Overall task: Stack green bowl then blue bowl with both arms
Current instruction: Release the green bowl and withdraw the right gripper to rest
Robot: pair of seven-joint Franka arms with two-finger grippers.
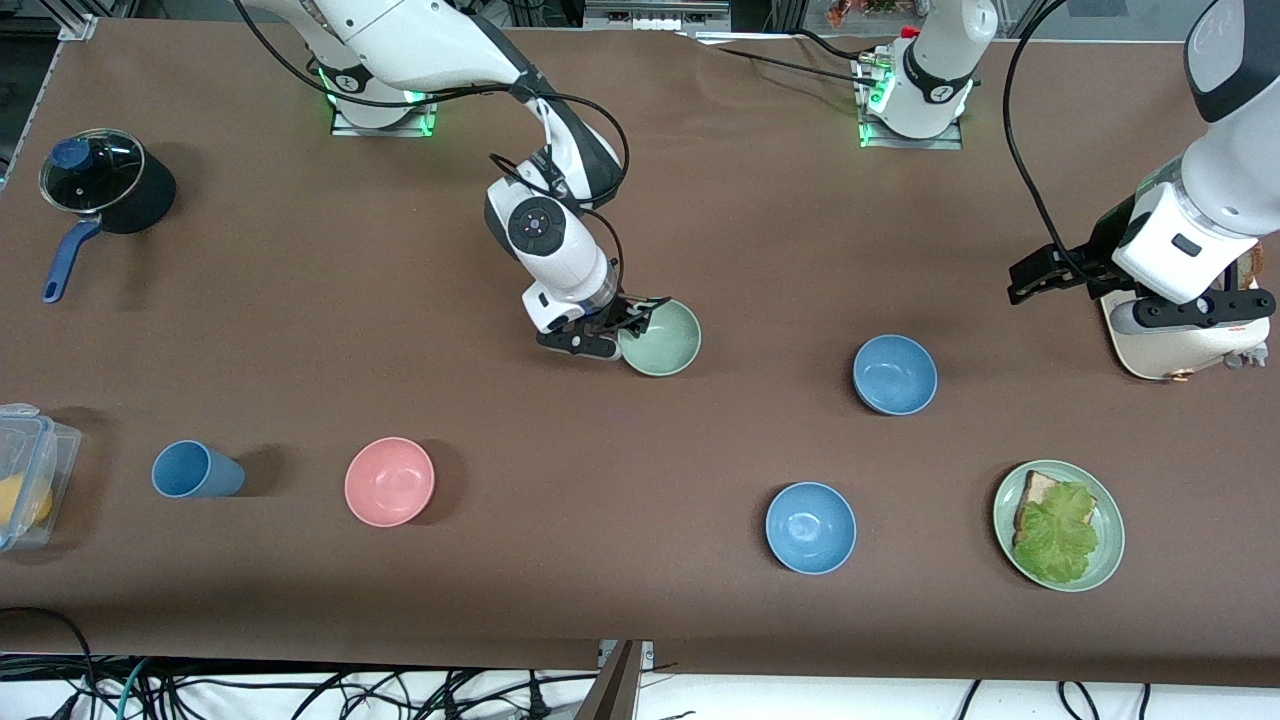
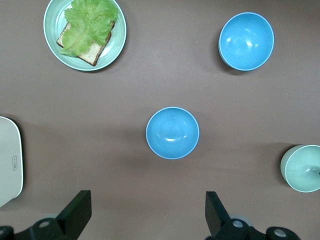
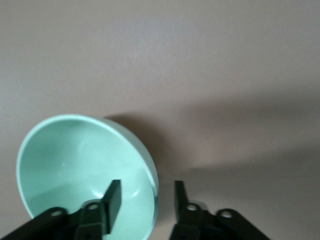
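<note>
The green bowl (image 1: 662, 338) sits on the table's middle. My right gripper (image 1: 630, 318) is down at its rim on the side toward the right arm's end. In the right wrist view the gripper (image 3: 147, 189) is open, with one finger inside the green bowl (image 3: 75, 165) and one outside, a gap on each side of the rim. The blue bowl (image 1: 895, 374) stands toward the left arm's end. My left gripper (image 1: 1045, 272) waits high over that end, open and empty (image 2: 147, 200), with the blue bowl (image 2: 172, 132) and the green bowl (image 2: 302, 168) in its view.
A brighter sky-blue bowl (image 1: 810, 527) and a pale green plate (image 1: 1105, 560) with bread and lettuce lie nearer the front camera. A pink bowl (image 1: 389, 481), a blue cup (image 1: 195, 470), a plastic box (image 1: 30, 470) and a lidded pot (image 1: 100, 185) are toward the right arm's end. A white appliance (image 1: 1170, 345) sits under the left arm.
</note>
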